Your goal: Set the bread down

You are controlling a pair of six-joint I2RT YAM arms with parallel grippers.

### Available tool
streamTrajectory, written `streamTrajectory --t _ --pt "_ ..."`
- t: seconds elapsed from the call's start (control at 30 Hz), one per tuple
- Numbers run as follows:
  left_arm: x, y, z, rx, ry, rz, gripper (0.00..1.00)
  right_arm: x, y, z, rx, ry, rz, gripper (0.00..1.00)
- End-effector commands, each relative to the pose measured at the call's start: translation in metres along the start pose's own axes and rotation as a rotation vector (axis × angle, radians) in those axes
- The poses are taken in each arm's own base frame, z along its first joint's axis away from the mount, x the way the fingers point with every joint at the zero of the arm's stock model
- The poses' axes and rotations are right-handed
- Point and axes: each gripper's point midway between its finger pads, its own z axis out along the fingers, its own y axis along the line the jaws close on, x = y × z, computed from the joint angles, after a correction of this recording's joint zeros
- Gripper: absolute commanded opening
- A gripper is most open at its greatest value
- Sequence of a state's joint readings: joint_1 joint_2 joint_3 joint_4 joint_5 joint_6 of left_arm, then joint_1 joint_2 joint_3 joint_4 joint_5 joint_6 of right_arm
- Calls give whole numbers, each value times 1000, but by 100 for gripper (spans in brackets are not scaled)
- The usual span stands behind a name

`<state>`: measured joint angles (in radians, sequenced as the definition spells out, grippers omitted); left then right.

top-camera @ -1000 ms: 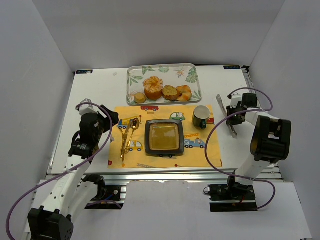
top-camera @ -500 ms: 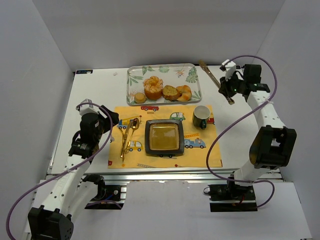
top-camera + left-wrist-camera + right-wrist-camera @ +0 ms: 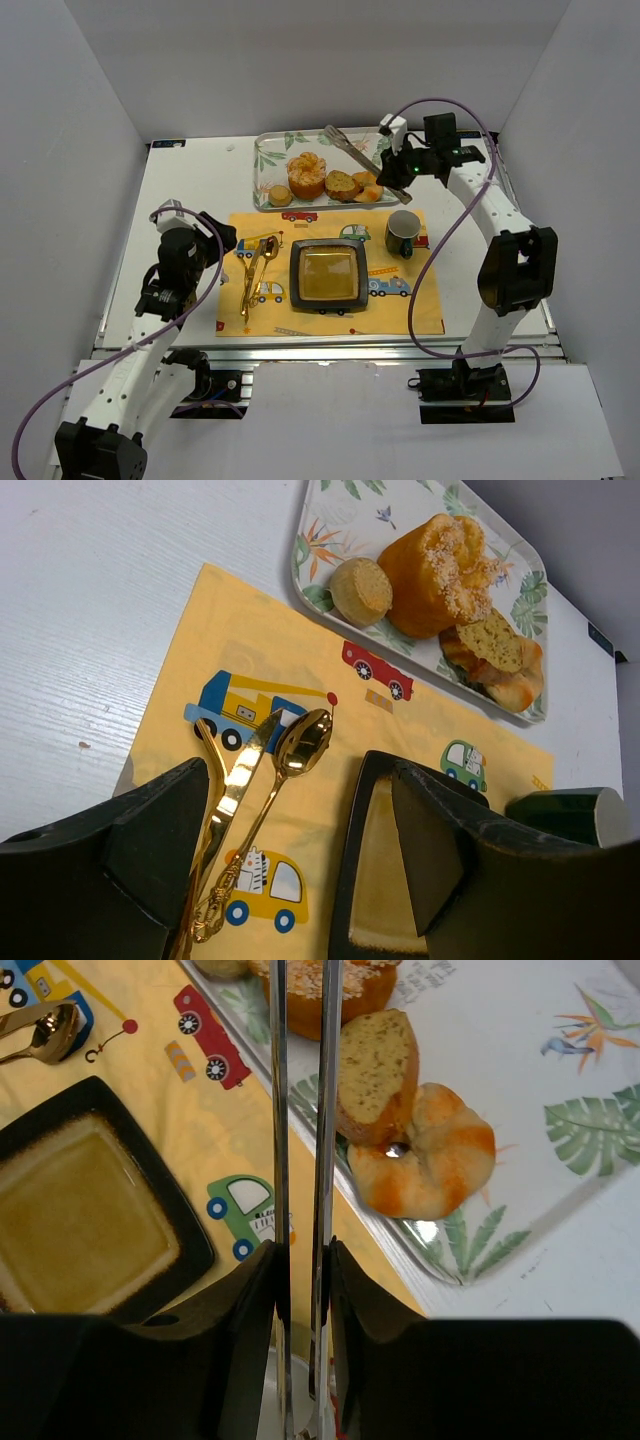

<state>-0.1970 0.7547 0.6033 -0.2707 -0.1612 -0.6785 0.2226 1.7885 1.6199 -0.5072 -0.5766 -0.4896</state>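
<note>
The bread lies on a leaf-patterned tray (image 3: 275, 150) at the back: a large round bun (image 3: 306, 175) with a crackled orange top, a small flat tan round (image 3: 279, 195), a cut slice (image 3: 342, 184) and a twisted orange roll (image 3: 368, 186). My right gripper (image 3: 397, 172) is shut on metal tongs (image 3: 350, 148), whose tips reach out over the tray behind the bun. In the right wrist view the tongs (image 3: 300, 1110) run up past the slice (image 3: 378, 1075) and roll (image 3: 430, 1165), their two arms a little apart. My left gripper (image 3: 300, 850) stands open and empty above the placemat.
A yellow placemat (image 3: 400, 310) with car prints carries a black square plate (image 3: 328, 274), gold cutlery (image 3: 255, 270) on its left and a dark green mug (image 3: 402, 232) on its right. White walls close in the table on three sides.
The right arm has swung from the table's right side up and leftward, carrying the tongs over the tray. The left arm has stayed still.
</note>
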Motion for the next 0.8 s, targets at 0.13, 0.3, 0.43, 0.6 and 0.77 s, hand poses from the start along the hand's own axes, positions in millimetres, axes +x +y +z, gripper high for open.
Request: streamTrajectory --t 0.13,0.3,0.43,0.6,0.77 --pt "-19 -6 -10 6 -58 -28 83 -33 24 11 -46 -52 -93 34" --pt "-19 -6 -9 5 -55 -26 83 -39 33 15 -57 -66 -112 36" --pt "-20 -8 -7 8 -52 -21 84 -42 35 16 -52 -71 -139 35" --pt "-20 -8 -7 6 -52 -21 84 -42 48 25 -51 -59 -267 36" --pt "-18 -5 -8 2 -51 -22 84 -34 49 37 26 -2 -417 37"
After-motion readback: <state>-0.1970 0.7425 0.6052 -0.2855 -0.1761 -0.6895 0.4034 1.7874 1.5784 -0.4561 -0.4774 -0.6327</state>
